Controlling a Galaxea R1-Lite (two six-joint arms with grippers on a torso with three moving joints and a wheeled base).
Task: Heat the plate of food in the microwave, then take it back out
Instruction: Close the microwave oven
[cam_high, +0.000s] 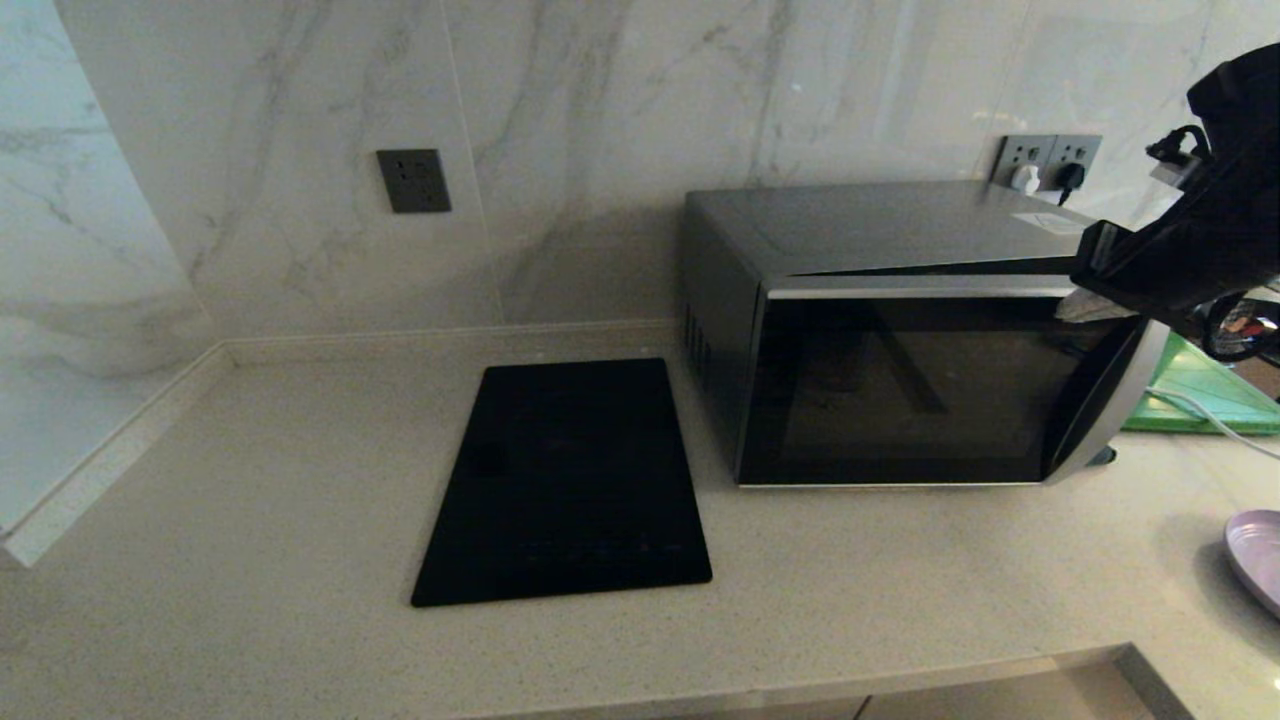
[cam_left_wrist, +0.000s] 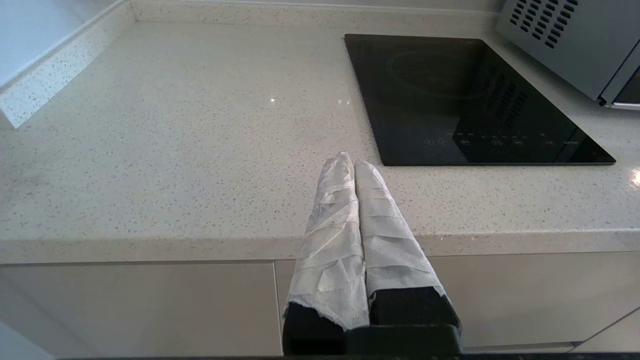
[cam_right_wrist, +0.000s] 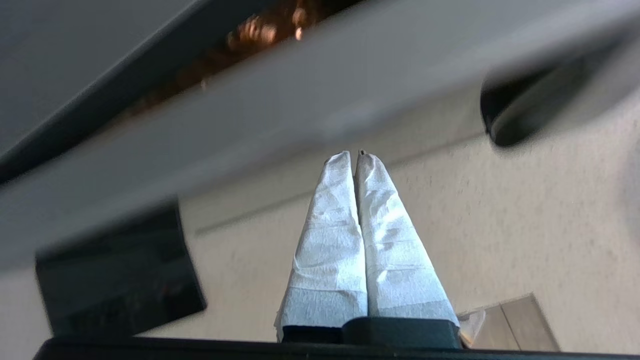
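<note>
Microwave (cam_high: 880, 340): stands on the counter (cam_high: 300, 480) at 3 o'clock of the black cooktop (cam_high: 565, 480), its door slightly ajar at the handle side.
Right hand (cam_right_wrist: 356, 155): clenched, wrapped fingers pressed together and empty, at the door's upper right corner by the handle.
Left hand (cam_left_wrist: 352, 162): clenched on nothing, hanging over the counter's front edge, near the cooktop.
Plate of food (cam_high: 1258, 555): lavender rim only, on the counter at 5 o'clock of the microwave; fries cannot be seen.
Cutting board (cam_high: 1200, 390): green, at the microwave's 3 o'clock.
</note>
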